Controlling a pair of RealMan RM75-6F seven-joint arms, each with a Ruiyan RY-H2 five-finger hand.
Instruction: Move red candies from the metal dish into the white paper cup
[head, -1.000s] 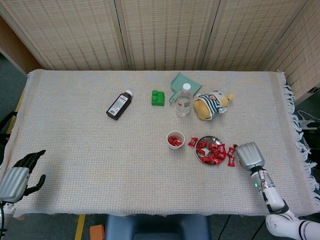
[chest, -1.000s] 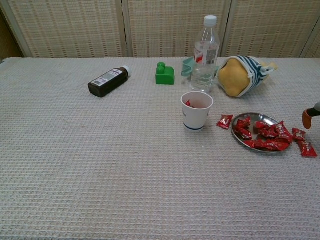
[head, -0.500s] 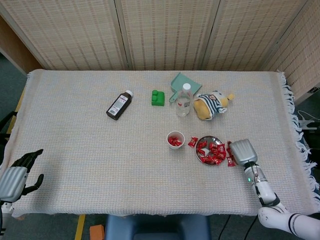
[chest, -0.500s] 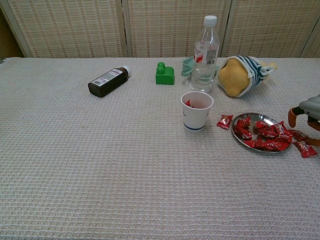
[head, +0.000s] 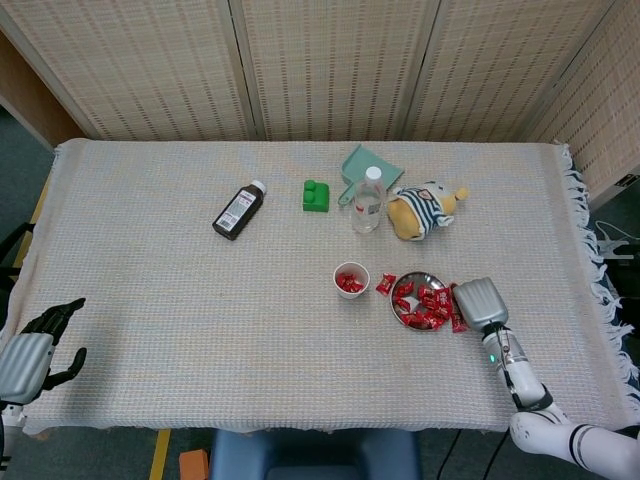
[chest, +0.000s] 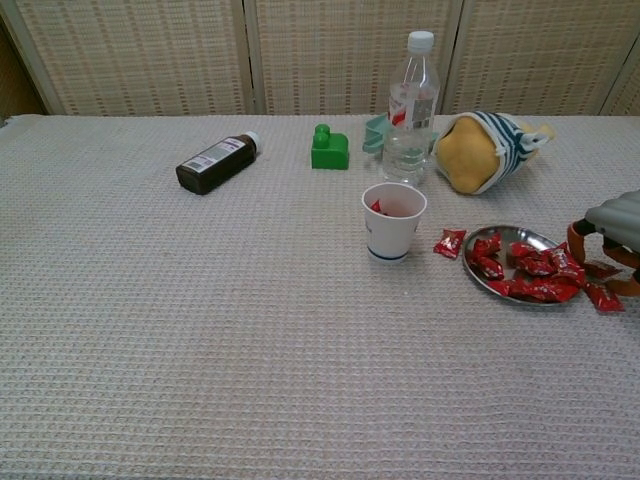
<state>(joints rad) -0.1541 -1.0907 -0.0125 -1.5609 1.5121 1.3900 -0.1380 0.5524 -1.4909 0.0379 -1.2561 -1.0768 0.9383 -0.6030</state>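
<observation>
**Right hand poised at the dish's edge**

The right hand (head: 481, 303) sits at the far-right rim of the metal dish (chest: 505, 288), palm down, fingertips (chest: 584, 232) curved toward the counter (head: 200, 300). It looks set to pick from that side, since that is where the loose sweets lie. A red candy shows between the fingers, though whether they are spread or curled in I cannot tell, as the back of the hand hides them from above and the chest view cuts them off.

The red candies (head: 421, 304) are mostly heaped in the dish, with a few spilled beside the hand and one stray (chest: 449, 243) lying between the dish and the white paper cup (chest: 394, 222). The cup stands upright just left of the dish, near enough for a short carry, with some red already inside.

The left hand (head: 35, 347) rests idle at the counter's near-left corner, fingers apart, holding nothing.
</observation>
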